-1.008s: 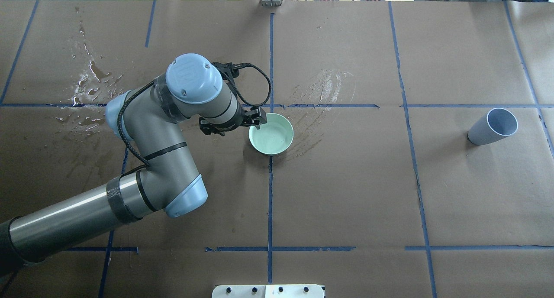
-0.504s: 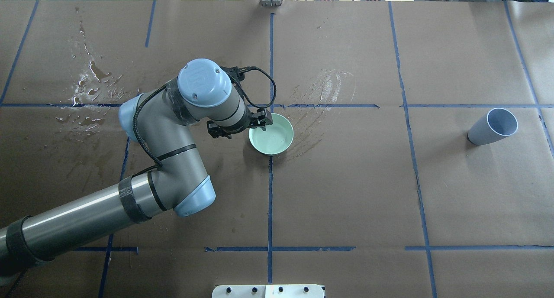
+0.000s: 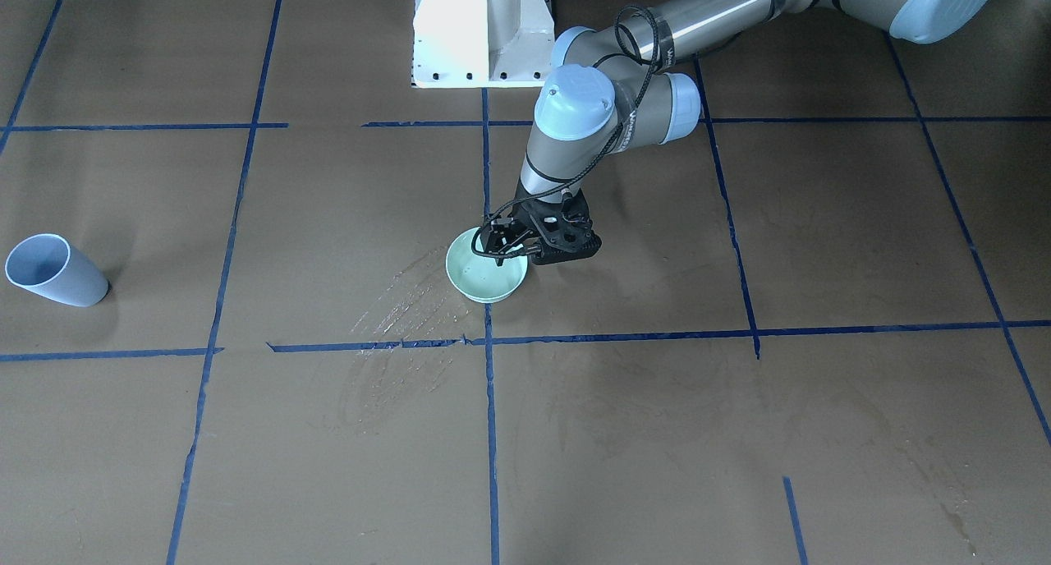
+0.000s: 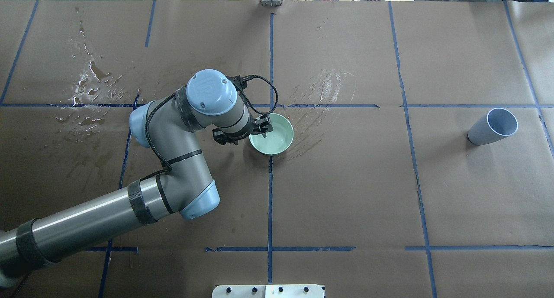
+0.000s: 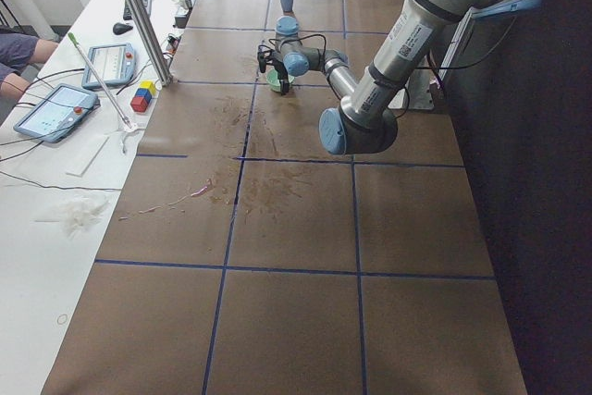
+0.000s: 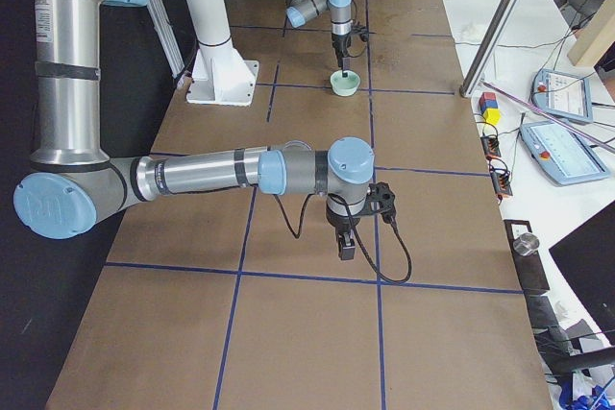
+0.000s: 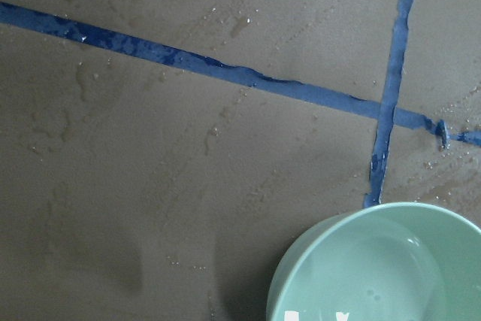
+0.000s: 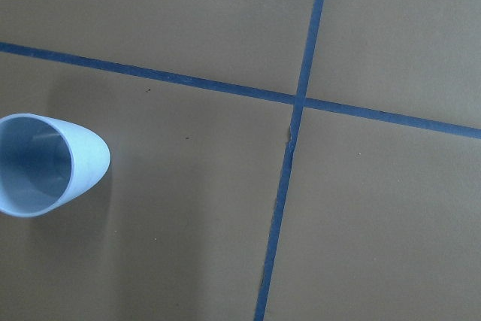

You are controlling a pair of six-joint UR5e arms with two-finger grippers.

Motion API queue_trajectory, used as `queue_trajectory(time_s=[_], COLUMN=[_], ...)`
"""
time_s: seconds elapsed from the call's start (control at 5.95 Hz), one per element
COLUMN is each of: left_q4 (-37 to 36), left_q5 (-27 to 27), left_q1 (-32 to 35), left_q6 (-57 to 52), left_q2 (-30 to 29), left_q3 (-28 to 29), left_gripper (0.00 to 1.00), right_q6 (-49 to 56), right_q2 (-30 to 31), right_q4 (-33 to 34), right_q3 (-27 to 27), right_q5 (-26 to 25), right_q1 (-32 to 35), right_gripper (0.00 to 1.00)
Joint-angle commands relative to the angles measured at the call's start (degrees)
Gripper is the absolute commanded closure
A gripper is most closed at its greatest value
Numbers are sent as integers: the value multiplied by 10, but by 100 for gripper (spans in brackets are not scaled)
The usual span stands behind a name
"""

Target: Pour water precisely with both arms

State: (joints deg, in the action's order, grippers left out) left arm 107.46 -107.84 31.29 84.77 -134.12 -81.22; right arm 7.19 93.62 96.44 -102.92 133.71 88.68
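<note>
Left arm (image 4: 173, 133) comes in from 7 o'clock over the brown paper surface (image 4: 346, 194), wrist bent down. Left gripper (image 4: 262, 127) hangs at the 9 o'clock rim of the mint bowl (image 4: 283, 137). Its jaws look spread, tips low at the rim, pinching nothing I can make out. Seen from across the surface, the tips seem to dip just inside the bowl's edge. Whether they touch it, I cannot tell.

The bowl sits upright near mid-surface, just at 6 o'clock of where two blue tape lines (image 4: 270, 194) cross.

Water (image 7: 383, 276): a shallow pool in the bowl, with faint glints and a few bubbles in the wrist view. More lies spilt. Puddles (image 4: 88, 83) sit well off at the bowl's 10 o'clock. A wet streak (image 4: 324, 90) fans from beside the bowl toward 1 o'clock.

Pale blue cup (image 4: 493, 127) stands mouth up at the bowl's 3 o'clock, well apart from it.

Right arm (image 6: 192, 175) stretches high over the surface, far from the bowl. Right gripper (image 6: 346, 252) points down above the paper. I cannot tell whether its jaws are spread or pressed together. Its wrist camera has the cup at 9 o'clock.

White pedestal (image 3: 480, 31) stands on the robot's side.
</note>
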Motion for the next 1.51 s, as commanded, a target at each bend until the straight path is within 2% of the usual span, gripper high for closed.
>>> queue_trajectory(time_s=[0.0,0.17,0.5,0.67,0.84,1.34], left_q4=[1,1,2,3,2,3], left_q5=[-1,-1,-2,-6,-33,-152], left_q1=[-2,-2,3,16,40,140], left_q6=[6,6,0,-1,-5,-126], left_q2=[-3,-6,-4,-3,7,123], left_q3=[2,2,-4,-10,-32,-140], left_gripper=[93,99,100,100,100,100], right_q6=[0,0,0,2,18,18], right_q2=[2,2,8,8,8,7], right_q4=[0,0,0,-2,-2,-2], right_q3=[1,1,7,35,47,47], right_q5=[0,0,-11,-9,-9,-8], right_q1=[0,0,0,0,0,0], right_gripper=[0,0,0,0,0,0])
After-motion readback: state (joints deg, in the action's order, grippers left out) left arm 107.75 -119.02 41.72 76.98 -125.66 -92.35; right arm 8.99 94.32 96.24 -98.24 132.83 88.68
